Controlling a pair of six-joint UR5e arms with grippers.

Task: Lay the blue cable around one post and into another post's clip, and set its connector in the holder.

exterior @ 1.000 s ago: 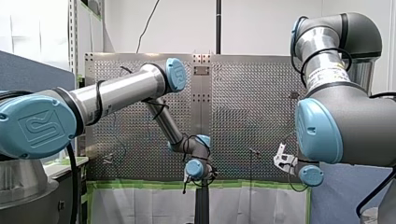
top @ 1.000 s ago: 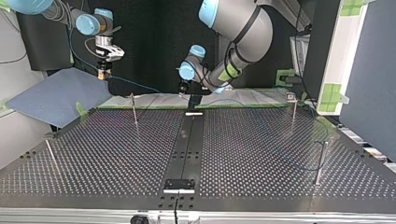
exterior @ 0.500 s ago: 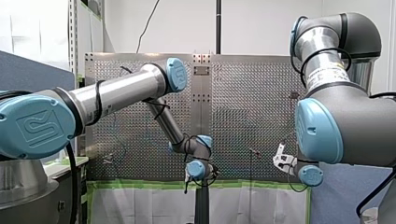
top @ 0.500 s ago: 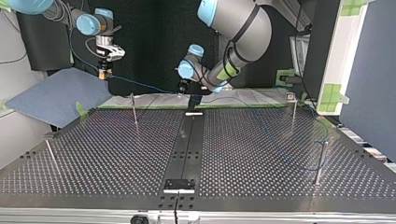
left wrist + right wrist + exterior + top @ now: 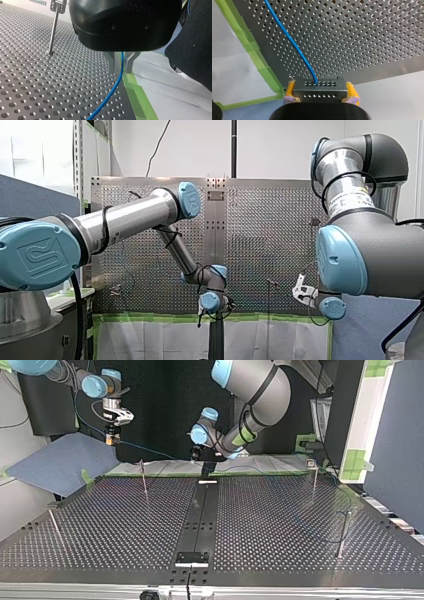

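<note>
In the right wrist view my right gripper [image 5: 320, 88] has its yellow pads [image 5: 290, 89] shut on the black connector [image 5: 318, 93]. The blue cable [image 5: 292, 42] leaves the connector across the perforated table. In the left wrist view the cable [image 5: 110, 93] runs between the metal fingers [image 5: 111, 63] of my left gripper [image 5: 120, 72]. The fingers stand close on either side of it with small gaps. In the top view my right gripper [image 5: 110, 439] hangs above the table's far left corner. My left gripper [image 5: 195, 455] is low at the far edge near the middle.
Thin metal posts stand on the table: one far left [image 5: 143, 477], one far right [image 5: 314, 480], one near right [image 5: 342, 532], one near left [image 5: 55, 527]. A black strip [image 5: 200, 520] runs down the middle. Green tape [image 5: 136, 95] lines the far edge.
My left arm's wrist has shifted very slightly toward the top view's left. The right arm and the connector hold still.
</note>
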